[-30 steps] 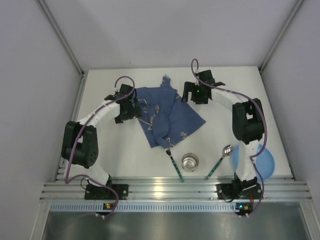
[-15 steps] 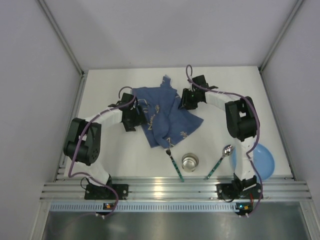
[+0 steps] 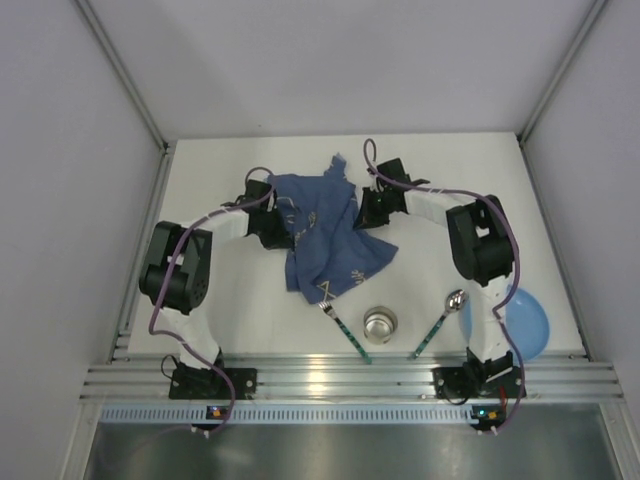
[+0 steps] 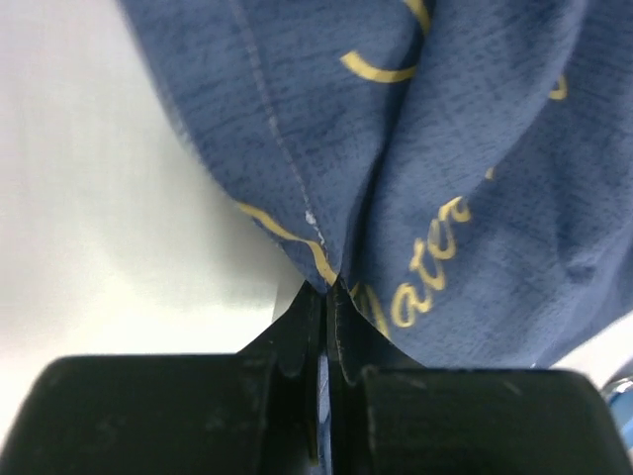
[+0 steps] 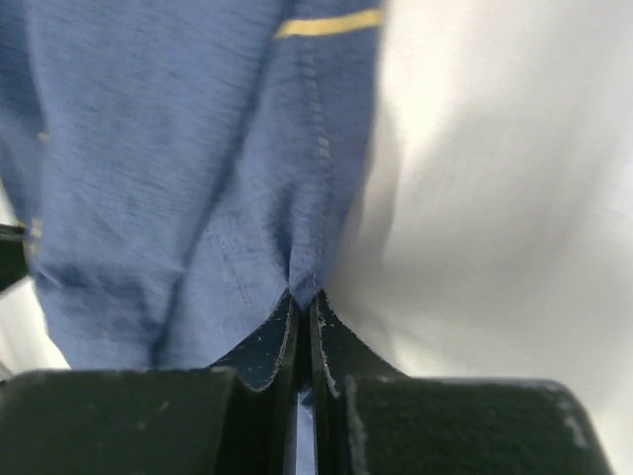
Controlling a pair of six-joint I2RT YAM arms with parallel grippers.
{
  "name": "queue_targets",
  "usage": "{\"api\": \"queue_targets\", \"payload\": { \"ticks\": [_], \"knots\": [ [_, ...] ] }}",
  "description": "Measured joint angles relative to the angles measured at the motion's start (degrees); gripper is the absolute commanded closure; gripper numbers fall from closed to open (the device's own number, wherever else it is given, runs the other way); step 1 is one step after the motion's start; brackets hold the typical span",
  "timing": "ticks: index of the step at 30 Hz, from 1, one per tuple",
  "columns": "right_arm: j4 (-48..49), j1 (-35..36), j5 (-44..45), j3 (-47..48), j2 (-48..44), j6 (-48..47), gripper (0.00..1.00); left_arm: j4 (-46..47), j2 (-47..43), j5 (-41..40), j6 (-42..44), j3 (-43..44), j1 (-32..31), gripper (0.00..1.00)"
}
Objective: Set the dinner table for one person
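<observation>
Both clamped on cloth mat point(image 3: 325, 240) edges, left gripper point(image 4: 328, 292) and right gripper point(image 5: 303, 302) have swung closer together. Mat now bunches between them, dinner table point(image 3: 230, 300) below. Likely repositioning before laying flat.

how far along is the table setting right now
Nothing looks finished yet. In hand: the left gripper and right gripper are each shut on an edge of the blue cloth, which is bunched, not flat. Left to do: spread the cloth, then arrange the blue dish, fork, spoon and metal cup, all lying near the front edge of the table.
</observation>
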Motion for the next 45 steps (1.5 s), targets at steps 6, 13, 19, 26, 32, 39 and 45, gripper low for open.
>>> {"api": "queue_targets", "payload": {
  "ticks": [6,13,19,26,32,39,45],
  "knots": [
    [-5.0,-7.2,8.4,-3.4,-4.7,-1.2,1.0,-7.8,0.0,-3.5,6.2,3.7,8.7,1.0],
    [-9.5,-16.5,17.6,-7.8,-11.3,-1.5,1.0,-11.6,0.0,-3.7,11.3,7.8,14.3,1.0],
    [-10.8,-15.7,19.2,-9.0,-12.1,-1.8,1.0,-14.7,0.5,-4.8,14.7,11.8,13.7,1.0],
    [-12.1,-16.2,21.6,-8.8,-12.1,-2.7,0.07,-18.3,1.7,-9.8,17.8,15.4,14.5,0.02],
    [-15.3,-16.0,24.7,-7.6,-15.4,-3.4,0.02,-21.1,-3.6,-14.1,16.2,14.6,15.2,0.02],
    [-16.7,-12.5,26.7,-8.4,-30.9,-2.4,0.02,-21.6,-21.0,-16.6,12.2,9.2,5.0,0.05],
    [-16.0,-2.1,23.6,-19.4,-44.0,-0.4,0.03,-18.5,-24.5,-15.1,4.6,-2.1,-16.8,0.09]
  ]
}}
